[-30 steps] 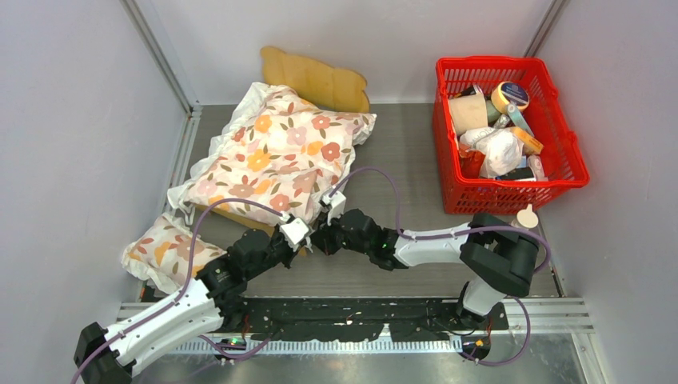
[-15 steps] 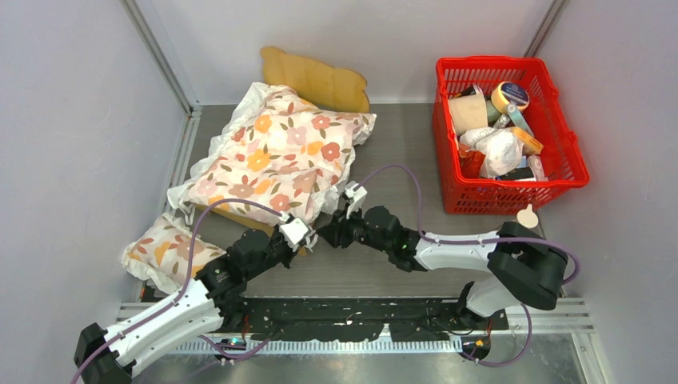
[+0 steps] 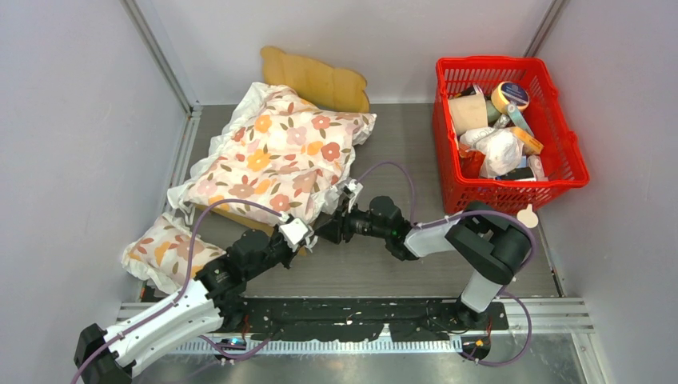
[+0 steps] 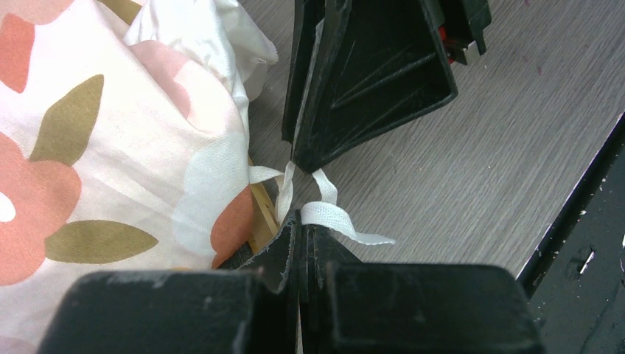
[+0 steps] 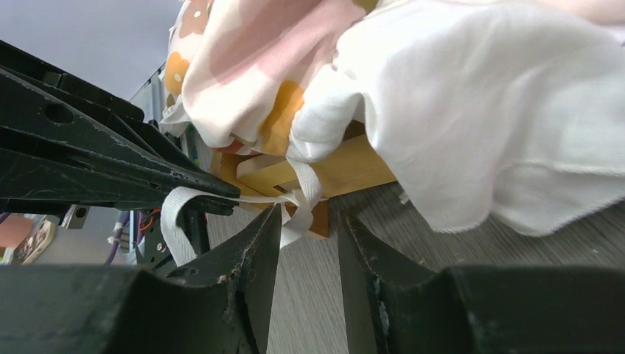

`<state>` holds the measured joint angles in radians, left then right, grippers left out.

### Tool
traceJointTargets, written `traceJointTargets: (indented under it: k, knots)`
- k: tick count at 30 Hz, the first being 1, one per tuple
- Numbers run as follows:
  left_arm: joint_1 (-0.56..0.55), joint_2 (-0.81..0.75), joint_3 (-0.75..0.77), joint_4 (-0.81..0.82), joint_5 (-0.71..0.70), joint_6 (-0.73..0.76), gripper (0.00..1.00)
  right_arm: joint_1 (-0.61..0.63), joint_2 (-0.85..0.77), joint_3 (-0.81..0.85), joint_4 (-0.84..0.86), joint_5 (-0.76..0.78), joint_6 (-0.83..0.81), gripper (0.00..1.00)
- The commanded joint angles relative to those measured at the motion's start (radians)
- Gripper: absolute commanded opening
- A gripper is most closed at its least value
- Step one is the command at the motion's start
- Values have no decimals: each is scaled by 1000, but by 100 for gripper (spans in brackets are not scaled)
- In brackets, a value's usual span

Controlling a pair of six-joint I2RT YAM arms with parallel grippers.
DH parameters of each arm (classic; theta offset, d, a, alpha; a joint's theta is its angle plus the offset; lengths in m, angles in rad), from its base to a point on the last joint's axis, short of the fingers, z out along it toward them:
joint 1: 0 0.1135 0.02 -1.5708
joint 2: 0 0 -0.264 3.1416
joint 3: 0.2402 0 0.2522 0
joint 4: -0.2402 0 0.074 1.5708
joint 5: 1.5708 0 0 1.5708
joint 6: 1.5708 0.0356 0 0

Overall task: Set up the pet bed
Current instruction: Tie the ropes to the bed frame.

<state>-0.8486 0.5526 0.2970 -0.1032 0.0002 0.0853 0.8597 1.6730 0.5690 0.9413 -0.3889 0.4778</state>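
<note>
The left jaws pinch the white tie (image 4: 335, 220) at the pet bed (image 5: 354, 169) corner, under the floral cushion (image 3: 280, 152); the right jaws stand parted around its knot.

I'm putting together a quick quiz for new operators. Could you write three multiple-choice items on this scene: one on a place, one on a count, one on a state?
1. Where does the red basket stand?
A. near left corner
B. far right side of the table
C. hanging from an arm

2. How many floral cushions are in view?
A. one
B. two
C. four

3. How does the left gripper stand?
A. open above the basket
B. open, touching nothing
C. shut on the white tie

Answers:
1. B, the top view shows the basket at the far right, by the wall.
2. B, a large cushion lies on the bed and a small cushion lies at the near left.
3. C, the left wrist view shows its fingers pressed together on the tie.
</note>
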Motion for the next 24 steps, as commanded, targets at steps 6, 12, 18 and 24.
traceJointTargets:
  k: [6, 12, 18, 24]
  knots:
    - [-3, -8, 51, 80, 9, -5, 0, -4, 85, 108, 84, -107, -6, 40]
    - [-3, -2, 53, 85, 8, 0, 0, -2, 110, 126, 64, -76, 11, 37]
    - [-3, -7, 60, 71, 9, 10, 0, -1, 94, 105, 38, -50, -8, 39]
    - [-3, -14, 61, 60, 9, 14, 0, -1, 119, 101, 66, -79, -4, 42]
